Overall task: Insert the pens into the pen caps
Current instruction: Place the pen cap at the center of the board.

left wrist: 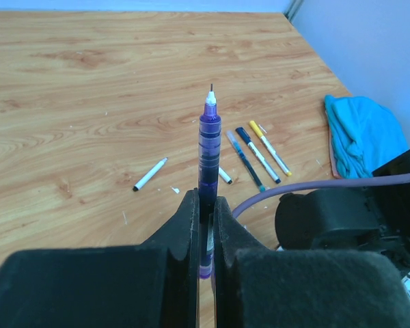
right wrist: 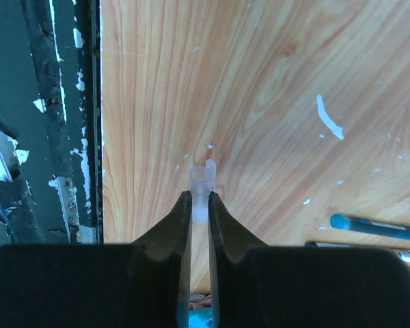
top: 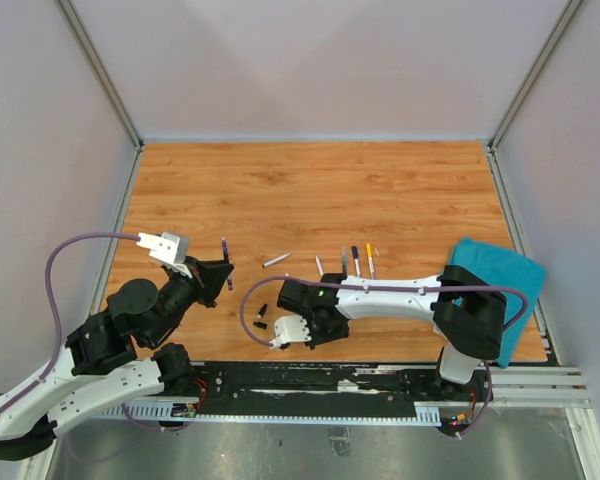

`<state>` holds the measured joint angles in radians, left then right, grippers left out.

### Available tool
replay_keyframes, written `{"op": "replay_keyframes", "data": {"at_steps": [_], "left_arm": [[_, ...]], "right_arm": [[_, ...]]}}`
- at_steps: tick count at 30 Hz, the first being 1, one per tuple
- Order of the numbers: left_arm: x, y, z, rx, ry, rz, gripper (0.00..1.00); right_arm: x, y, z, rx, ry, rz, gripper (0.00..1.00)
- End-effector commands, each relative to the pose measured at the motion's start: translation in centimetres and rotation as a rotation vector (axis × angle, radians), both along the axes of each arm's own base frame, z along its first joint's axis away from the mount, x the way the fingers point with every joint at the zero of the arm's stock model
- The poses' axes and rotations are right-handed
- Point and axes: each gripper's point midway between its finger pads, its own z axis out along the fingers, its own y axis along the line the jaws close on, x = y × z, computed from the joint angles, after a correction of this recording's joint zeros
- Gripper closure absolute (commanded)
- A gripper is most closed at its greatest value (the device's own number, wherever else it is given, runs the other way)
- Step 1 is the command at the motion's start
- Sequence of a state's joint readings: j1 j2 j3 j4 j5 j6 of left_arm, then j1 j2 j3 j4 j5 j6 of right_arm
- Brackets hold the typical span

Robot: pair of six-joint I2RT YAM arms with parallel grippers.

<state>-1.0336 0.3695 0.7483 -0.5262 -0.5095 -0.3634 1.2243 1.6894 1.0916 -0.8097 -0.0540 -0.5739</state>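
My left gripper [left wrist: 205, 205] is shut on a purple pen [left wrist: 209, 147] that points away from the wrist, its fine tip bare. In the top view this gripper [top: 220, 272] hovers at the table's left. My right gripper [right wrist: 199, 197] is shut on a translucent whitish pen cap [right wrist: 200, 183], held low over the wood near the table's front edge. From above, the right gripper [top: 280, 338] sits beside two small black pen caps [top: 262, 312]. Several more pens [top: 356, 260] lie side by side mid-table, and a white pen [top: 276, 260] lies apart to their left.
A teal cloth [top: 500, 285] lies at the right edge under the right arm's elbow. The black front rail [right wrist: 55, 137] runs just in front of the right gripper. A purple cable [left wrist: 301, 186] and the right arm [left wrist: 348, 219] lie close to the left gripper's right.
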Motion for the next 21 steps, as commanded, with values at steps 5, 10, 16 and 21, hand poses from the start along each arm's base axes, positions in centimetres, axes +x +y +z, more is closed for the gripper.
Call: {"op": "replay_keyframes", "data": {"at_steps": [5, 10, 16, 21], "left_arm": [[-0.1, 1.2, 1.6, -0.041, -0.038, 0.031, 1.00], [-0.1, 1.3, 1.5, -0.042, -0.038, 0.035, 0.99], [0.0, 1.4, 1.6, -0.046, -0.038, 0.041, 0.99], [0.0, 1.3, 1.5, -0.043, -0.036, 0.039, 0.99]], "right_arm": [[-1.0, 0.0, -1.3, -0.060, 0.055, 0.027, 0.82], [-1.1, -0.1, -1.7, -0.070, 0.060, 0.020, 0.74], [-0.7, 0.5, -0.8, -0.030, 0.029, 0.006, 0.63], [-0.7, 1.3, 1.3, 0.071, 0.008, -0.031, 0.50]]}}
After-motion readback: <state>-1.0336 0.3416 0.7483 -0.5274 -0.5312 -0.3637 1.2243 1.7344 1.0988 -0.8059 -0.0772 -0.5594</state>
